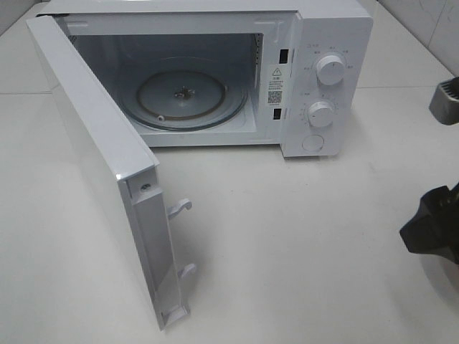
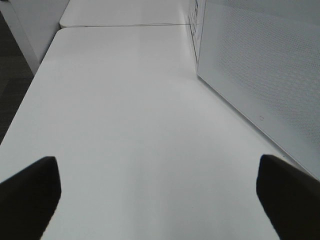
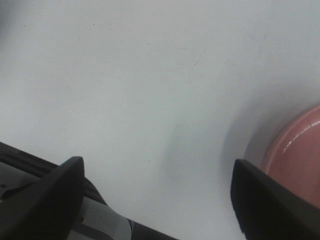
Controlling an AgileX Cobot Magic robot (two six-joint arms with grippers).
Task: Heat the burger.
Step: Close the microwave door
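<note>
- Microwave [image 1: 215, 79]: white, door [image 1: 107, 172] swung wide, glass turntable [image 1: 190, 97] bare inside.
- Left gripper [image 2: 159, 192]: jaws released, spread wide over the bare white surface [image 2: 130, 100], just beside the door.
- Right gripper [image 3: 160, 195]: jaws released, nothing between them; pink plate [image 3: 297, 155] rim just beside one finger.
- Burger: not visible in any view.

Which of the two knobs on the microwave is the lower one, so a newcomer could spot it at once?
Find the white microwave at the back of the table, its door swung wide open. On its right-hand control panel are two round white knobs; the lower knob sits under the upper knob and just above a flat round button.
</note>
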